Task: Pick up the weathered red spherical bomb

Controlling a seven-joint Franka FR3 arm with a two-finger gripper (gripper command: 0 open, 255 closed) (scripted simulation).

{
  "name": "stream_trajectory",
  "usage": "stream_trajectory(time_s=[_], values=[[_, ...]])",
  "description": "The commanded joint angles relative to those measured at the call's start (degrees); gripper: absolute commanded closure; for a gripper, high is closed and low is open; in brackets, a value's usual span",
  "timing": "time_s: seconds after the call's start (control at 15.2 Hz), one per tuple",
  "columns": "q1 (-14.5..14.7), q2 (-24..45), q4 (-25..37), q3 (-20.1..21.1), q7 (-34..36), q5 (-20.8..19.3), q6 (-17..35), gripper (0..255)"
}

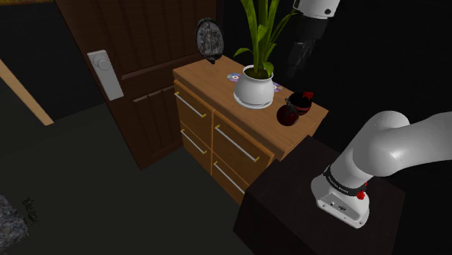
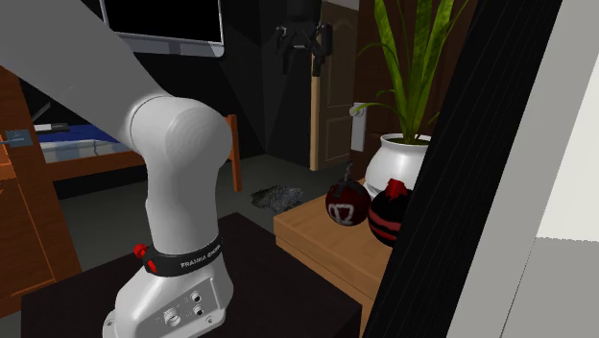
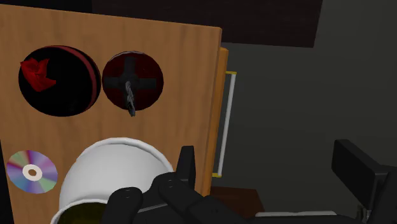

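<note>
- The bomb (image 3: 146,69) is a dull, dark red sphere with a black cross band over its top, a short grey fuse and a pale "02" on its side.
- It stands upright on the wooden dresser top (image 3: 184,95), near one end and just beside a black, red-striped ball (image 3: 60,86).

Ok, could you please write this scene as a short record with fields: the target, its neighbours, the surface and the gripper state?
target: dark red bomb, fuse on top, resting on the dresser
neighbour: black and red ball, close beside the bomb; contact cannot be told
other items: white plant pot; shiny disc
surface: wooden dresser top
gripper: gripper open, holding nothing, above the pot's side of the dresser, apart from the bomb
status: bomb not yet picked up
</note>
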Motion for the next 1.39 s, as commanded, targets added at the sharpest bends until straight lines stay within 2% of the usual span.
stream_trajectory(time_s=[0.0,0.73,1.06,1.32], values=[[0.00,0.00,0.00,0.00,0.00,0.00,0.00,0],[-5.11,-3.05,-19.09,-5.69,-8.07,-10.34,20.31,0],[-8.68,-0.09,-24.99,-9.27,-11.40,-15.87,31.72,0],[-9.22,1.57,-27.11,-9.90,-11.44,-16.83,35.73,0]])
